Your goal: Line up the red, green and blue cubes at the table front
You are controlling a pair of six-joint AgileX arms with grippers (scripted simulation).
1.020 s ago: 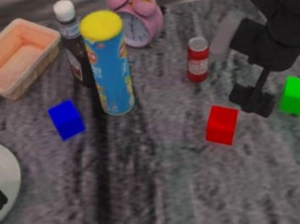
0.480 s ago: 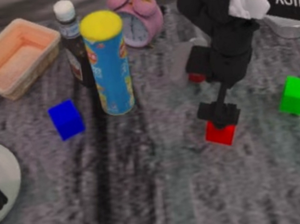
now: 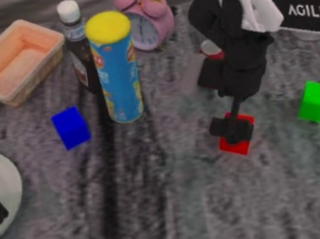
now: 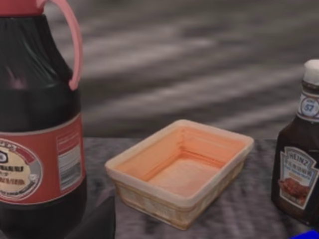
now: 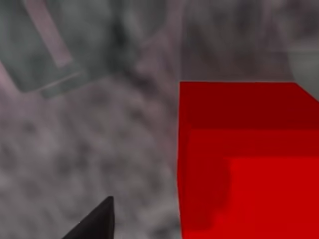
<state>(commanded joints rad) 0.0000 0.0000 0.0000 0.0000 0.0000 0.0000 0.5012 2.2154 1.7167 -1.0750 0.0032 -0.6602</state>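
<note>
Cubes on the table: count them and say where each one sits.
3. The blue cube sits at the left beside the chip can, the red cube under the right gripper, the green cube at far right.

My top view looks down at a slight forward tilt from above the tabletop (image 3: 172, 212), taking in the whole working area from the near edge to the row of items at the back. My left wrist view sits low, close to the surface, facing roughly level across the back left part: the basket (image 4: 179, 172) fills its centre, with the sauce bottle (image 4: 299, 164) beside it. Both also appear in the top view, basket (image 3: 13, 59) and sauce bottle (image 3: 76, 45), so these two views overlap there. My right wrist view is very near the surface, angled down; the red cube (image 5: 249, 159) fills much of it, shared with the top view (image 3: 234, 144).
</note>
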